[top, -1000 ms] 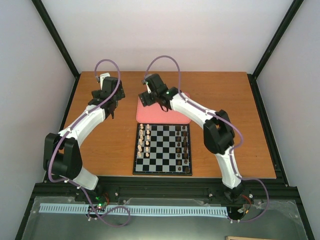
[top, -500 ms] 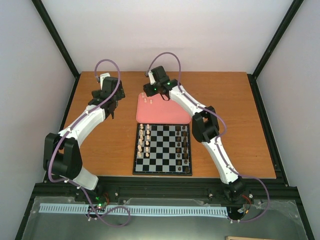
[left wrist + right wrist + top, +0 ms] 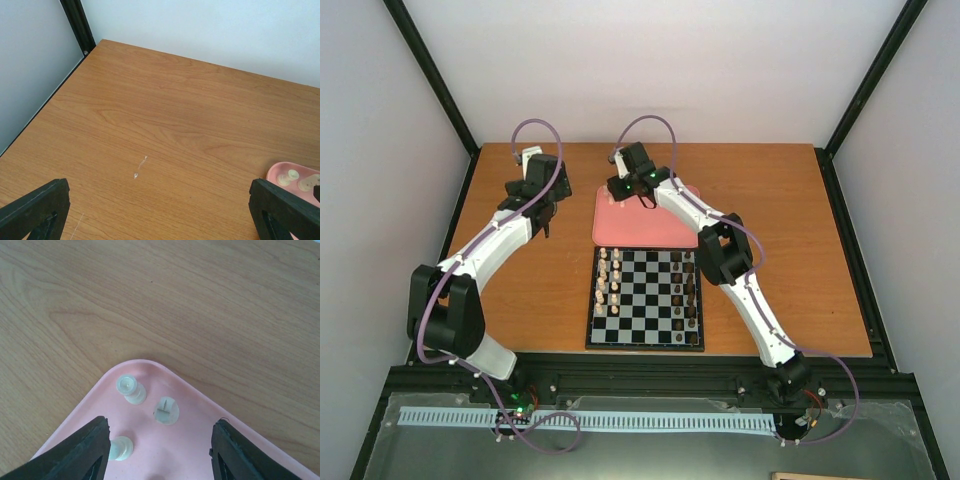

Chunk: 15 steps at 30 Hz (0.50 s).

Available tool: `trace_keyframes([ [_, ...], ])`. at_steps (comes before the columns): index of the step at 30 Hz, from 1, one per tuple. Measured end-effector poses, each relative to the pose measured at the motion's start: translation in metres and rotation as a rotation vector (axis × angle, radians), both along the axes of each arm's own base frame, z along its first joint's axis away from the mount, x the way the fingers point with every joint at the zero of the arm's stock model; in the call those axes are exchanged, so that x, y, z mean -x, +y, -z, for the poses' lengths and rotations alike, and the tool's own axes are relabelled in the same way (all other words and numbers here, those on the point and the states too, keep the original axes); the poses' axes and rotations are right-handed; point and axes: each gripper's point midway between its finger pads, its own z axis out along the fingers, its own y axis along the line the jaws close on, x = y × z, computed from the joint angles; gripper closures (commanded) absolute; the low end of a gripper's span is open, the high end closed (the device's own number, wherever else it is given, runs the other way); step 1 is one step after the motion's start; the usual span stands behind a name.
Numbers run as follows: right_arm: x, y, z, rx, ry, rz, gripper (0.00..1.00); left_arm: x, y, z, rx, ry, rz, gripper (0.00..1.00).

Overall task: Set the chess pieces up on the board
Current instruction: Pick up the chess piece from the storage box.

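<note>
The board [image 3: 645,297] lies at the table's near middle, cream chess pieces [image 3: 609,279] in its left columns and dark pieces [image 3: 689,285] in its right columns. Three cream pieces stand in the far left corner of the pink tray [image 3: 165,460]: one [image 3: 131,388] at the far left, one [image 3: 166,411] in the middle, one [image 3: 120,448] beside my right gripper's left finger. My right gripper [image 3: 157,450] is open above that corner [image 3: 632,190]. My left gripper [image 3: 160,220] [image 3: 544,205] is open and empty over bare table, left of the tray.
The pink tray [image 3: 620,225] lies just beyond the board; its corner with cream pieces shows at the right edge of the left wrist view [image 3: 295,177]. A black frame post [image 3: 77,25] and grey wall stand at the table's far left.
My right gripper has moved down to the tray's far left corner. The left arm has not moved.
</note>
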Motion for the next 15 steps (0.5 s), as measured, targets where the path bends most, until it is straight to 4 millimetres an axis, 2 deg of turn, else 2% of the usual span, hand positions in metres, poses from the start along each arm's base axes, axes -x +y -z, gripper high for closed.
trace_keyframes([
  [7, -0.006, 0.003, 0.001, -0.016, -0.02, 0.009, 0.49, 0.0, 0.0, 0.001, -0.001, 0.002, 0.0, 0.0],
  [9, -0.008, 0.004, 0.005, -0.018, -0.022, 0.01, 0.54, 0.0, -0.001, 0.001, -0.001, 0.001, 0.001, 0.0],
  [15, -0.011, 0.004, 0.023, -0.014, -0.008, 0.023, 0.57, 0.0, -0.003, 0.001, -0.001, 0.002, 0.006, 0.0],
])
